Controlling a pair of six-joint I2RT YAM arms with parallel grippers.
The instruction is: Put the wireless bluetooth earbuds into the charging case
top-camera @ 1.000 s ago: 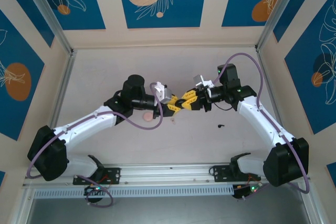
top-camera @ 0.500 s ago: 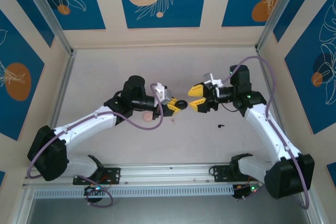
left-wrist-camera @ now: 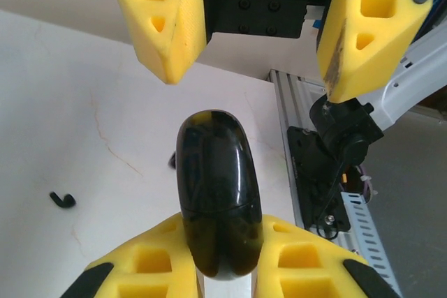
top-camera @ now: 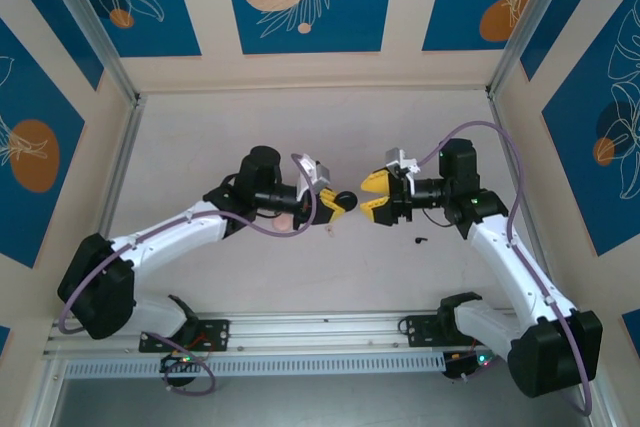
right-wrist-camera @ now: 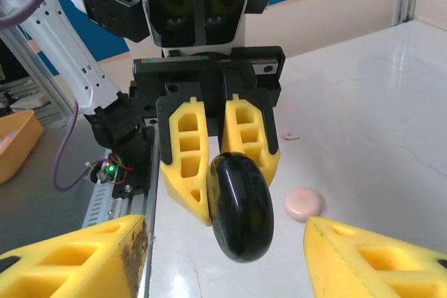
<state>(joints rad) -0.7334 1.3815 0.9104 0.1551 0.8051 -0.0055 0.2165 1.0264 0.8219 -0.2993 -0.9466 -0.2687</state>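
Observation:
The charging case (top-camera: 345, 199) is a glossy black oval, closed, and it hangs above the table. My left gripper (top-camera: 336, 203) is shut on its near end; the left wrist view shows the case (left-wrist-camera: 216, 172) sticking out from between the yellow fingers (left-wrist-camera: 140, 259). My right gripper (top-camera: 376, 197) faces it from the right, open and a short gap away. From the right wrist, the case (right-wrist-camera: 242, 207) sits between that gripper's wide-apart fingertips (right-wrist-camera: 84, 252). One tiny black earbud (top-camera: 420, 240) lies on the table below the right arm, and it is the dark piece half hidden behind the case in the left wrist view.
A small pink disc (right-wrist-camera: 302, 204) lies on the white table under the left arm, with a tiny pink scrap (right-wrist-camera: 288, 135) nearby. The aluminium rail (top-camera: 320, 327) with both arm bases runs along the near edge. Patterned walls (top-camera: 310, 7) enclose the table.
A second ago both grippers met at the case. The right gripper has opened, let go and drawn back to the right. The left gripper has closed on the case and holds it alone.

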